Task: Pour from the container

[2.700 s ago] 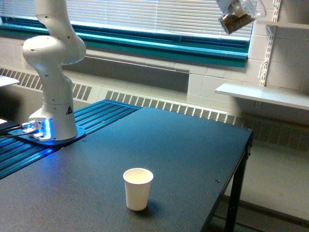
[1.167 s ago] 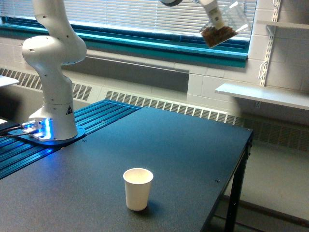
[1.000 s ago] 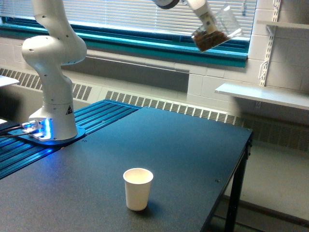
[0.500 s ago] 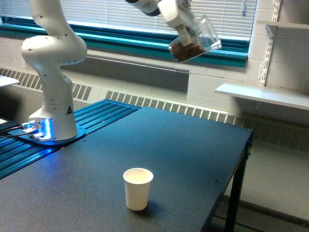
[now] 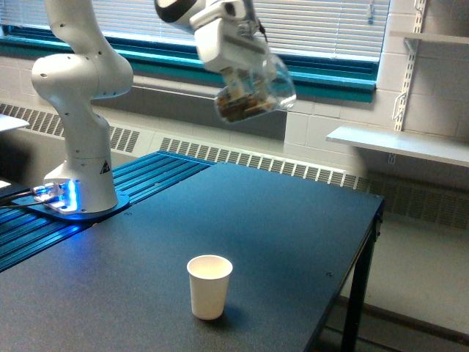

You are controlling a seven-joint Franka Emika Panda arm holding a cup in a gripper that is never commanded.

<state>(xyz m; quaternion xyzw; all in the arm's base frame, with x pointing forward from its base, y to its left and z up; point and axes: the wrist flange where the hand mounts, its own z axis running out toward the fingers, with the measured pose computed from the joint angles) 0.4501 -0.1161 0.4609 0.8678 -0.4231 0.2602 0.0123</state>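
Note:
The container [image 5: 256,92] is a small clear cup with brown granular bits lying in its lower left part. It hangs tilted high above the table, mouth toward the exterior view's right. My gripper [image 5: 240,77] is shut on it from above and left. A white paper cup [image 5: 209,286] stands upright on the dark table [image 5: 293,242], well below the container and a little to the left of it. The paper cup's inside looks empty from here.
The arm's white base [image 5: 80,125] stands at the exterior view's left on a blue ribbed surface [image 5: 146,176]. The table's right edge [image 5: 366,242] drops to the floor. White wall shelves [image 5: 403,143] sit at the right, window blinds behind.
The gripper has carried the container leftward and downward from the upper right corner, closer over the table. The bits stay inside. The paper cup has not moved.

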